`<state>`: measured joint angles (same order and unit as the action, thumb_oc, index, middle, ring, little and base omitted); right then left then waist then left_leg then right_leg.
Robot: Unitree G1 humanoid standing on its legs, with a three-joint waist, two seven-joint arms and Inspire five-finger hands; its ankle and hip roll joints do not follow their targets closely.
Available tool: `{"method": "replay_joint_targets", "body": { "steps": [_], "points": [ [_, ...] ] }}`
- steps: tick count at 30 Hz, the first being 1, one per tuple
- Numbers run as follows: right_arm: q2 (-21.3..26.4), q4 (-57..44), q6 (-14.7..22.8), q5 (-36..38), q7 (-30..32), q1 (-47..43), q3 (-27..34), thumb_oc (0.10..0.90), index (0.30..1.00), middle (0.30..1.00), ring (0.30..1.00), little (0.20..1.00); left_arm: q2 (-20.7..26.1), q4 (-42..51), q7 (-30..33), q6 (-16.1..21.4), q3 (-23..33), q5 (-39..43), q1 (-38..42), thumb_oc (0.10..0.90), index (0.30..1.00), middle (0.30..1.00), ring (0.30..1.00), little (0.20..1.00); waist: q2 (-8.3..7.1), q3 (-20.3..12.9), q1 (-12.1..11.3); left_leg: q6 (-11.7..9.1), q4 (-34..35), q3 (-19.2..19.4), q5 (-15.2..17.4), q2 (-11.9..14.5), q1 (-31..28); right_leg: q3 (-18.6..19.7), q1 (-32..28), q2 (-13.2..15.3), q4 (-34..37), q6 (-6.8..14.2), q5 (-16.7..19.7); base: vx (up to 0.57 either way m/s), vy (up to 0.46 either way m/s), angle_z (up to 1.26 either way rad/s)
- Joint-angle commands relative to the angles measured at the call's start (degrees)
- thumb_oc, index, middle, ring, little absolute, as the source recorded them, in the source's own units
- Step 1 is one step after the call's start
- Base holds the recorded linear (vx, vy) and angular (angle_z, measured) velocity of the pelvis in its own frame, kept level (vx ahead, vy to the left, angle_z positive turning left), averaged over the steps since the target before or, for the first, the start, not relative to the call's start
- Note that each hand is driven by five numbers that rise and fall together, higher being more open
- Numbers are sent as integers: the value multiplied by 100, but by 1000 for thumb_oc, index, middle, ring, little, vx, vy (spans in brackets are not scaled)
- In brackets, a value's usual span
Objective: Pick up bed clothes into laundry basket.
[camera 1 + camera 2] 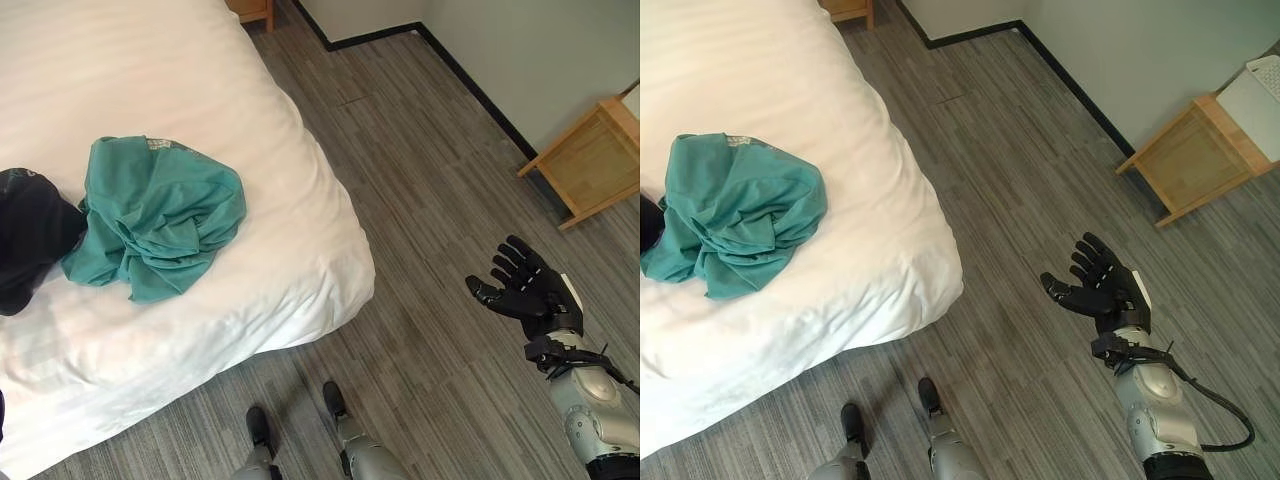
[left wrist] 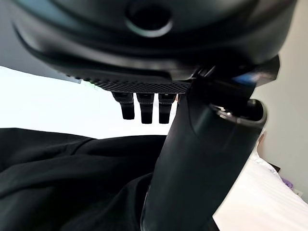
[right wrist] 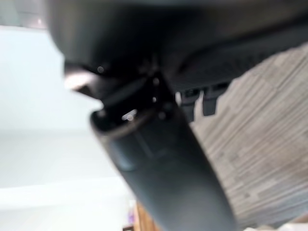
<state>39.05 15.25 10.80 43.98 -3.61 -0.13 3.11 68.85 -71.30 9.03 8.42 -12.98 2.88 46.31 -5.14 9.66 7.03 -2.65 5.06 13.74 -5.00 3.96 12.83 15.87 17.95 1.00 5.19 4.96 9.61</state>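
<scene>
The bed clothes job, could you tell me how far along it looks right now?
Nothing looks done: the teal garment lies crumpled on the white bed, and a black garment sits beside it. In hand: the left hand is over black cloth, though a grip cannot be confirmed. The right hand hangs open over the floor, holding nothing. Both garments remain to be moved.

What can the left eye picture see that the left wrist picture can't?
The left eye view alone shows the crumpled teal garment on the bed, the grey wood floor, a wooden side table by the wall, and the right hand open over the floor with nothing in it. The left wrist view alone shows the left hand from very close, its fingers straight, just above black cloth. Both show the white bed and the black garment lying on it.
</scene>
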Motion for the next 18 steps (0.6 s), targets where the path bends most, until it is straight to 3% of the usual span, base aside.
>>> {"method": "replay_joint_targets", "body": {
  "steps": [1,7,13,14,15,18],
  "points": [
    [346,-159,436,196,-20,-537,705,800,900,900,900,900,136,-26,81,131,-82,-159,332,800,900,900,900,900,234,207,21,-136,-6,70,114,161,132,45,-949,314,-82,747,-587,-61,-19,3],
    [-27,-152,336,238,-27,-416,568,800,900,900,900,900,-553,-351,-177,0,267,209,18,800,900,900,900,900,-127,426,157,-160,-6,50,54,305,422,123,-723,163,-45,691,-510,-30,-36,2],
    [-279,-210,374,158,51,-339,606,800,900,900,900,900,-890,-310,-297,-10,372,547,21,800,900,900,900,900,-229,414,186,-171,-6,88,82,347,415,204,-666,119,-45,689,-511,2,-4,-1],
    [-308,-213,403,143,81,-312,652,800,900,900,900,900,-915,-142,-280,52,449,908,128,510,465,465,465,465,-184,384,184,-174,-6,96,100,349,369,223,-679,114,-51,685,-579,0,0,0],
    [-308,-215,402,143,82,-310,654,800,900,900,900,900,-916,-140,-280,51,447,912,128,400,300,300,300,300,-184,388,180,-174,-6,98,102,349,364,225,-683,114,-51,685,-579,19,44,-2],
    [-257,-183,418,169,124,-294,713,800,900,900,900,900,-876,264,-151,211,433,1470,442,400,300,300,300,300,-74,280,179,-174,-6,114,147,332,222,233,-757,120,-60,673,-711,20,22,-5]
  ]
}}
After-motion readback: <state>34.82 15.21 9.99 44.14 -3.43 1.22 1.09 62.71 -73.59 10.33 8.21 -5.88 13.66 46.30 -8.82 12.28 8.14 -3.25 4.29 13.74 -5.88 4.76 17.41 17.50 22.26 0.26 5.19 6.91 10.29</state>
